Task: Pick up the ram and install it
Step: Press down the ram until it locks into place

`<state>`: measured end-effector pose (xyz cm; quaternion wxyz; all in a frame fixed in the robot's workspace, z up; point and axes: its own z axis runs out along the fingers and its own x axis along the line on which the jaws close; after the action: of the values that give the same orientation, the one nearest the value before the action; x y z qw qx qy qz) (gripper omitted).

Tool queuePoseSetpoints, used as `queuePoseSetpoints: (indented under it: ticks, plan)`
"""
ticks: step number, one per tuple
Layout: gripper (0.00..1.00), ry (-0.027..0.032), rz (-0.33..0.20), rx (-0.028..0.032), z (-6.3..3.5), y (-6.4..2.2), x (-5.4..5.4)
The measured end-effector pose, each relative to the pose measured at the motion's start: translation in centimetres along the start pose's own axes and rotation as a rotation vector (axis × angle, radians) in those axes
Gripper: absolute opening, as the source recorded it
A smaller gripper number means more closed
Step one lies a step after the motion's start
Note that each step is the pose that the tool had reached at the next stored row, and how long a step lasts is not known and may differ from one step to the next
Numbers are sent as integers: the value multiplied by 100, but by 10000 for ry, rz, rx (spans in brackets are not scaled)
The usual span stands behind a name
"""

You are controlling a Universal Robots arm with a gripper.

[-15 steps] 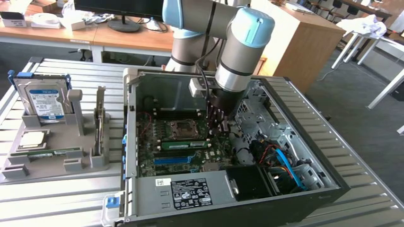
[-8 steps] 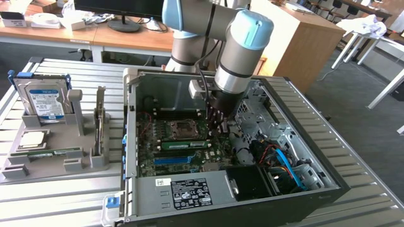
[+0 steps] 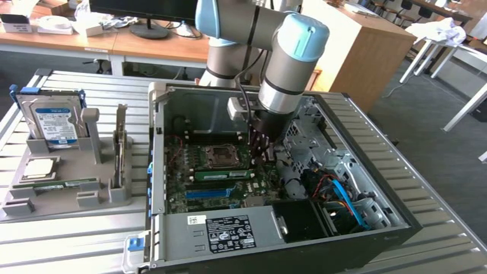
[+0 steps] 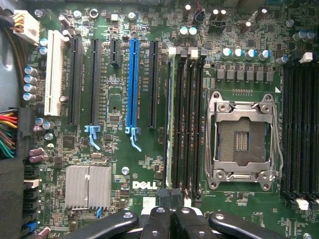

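Hovering inside the open black computer case, the closed black end effector sits over the slim green ram stick seated in the motherboard beside the CPU socket.

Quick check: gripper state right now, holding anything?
Gripper: shut, fingertips together above the motherboard's memory slots; nothing visibly held. A ram stick sits in a slot beside the CPU socket.
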<state>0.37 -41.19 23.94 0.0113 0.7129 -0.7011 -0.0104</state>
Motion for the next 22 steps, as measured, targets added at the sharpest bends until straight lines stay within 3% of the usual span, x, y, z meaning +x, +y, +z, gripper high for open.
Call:
queuePoseSetpoints:
  ticks: [22]
  plan:
    - [10, -2, 1, 0, 60, -21, 0]
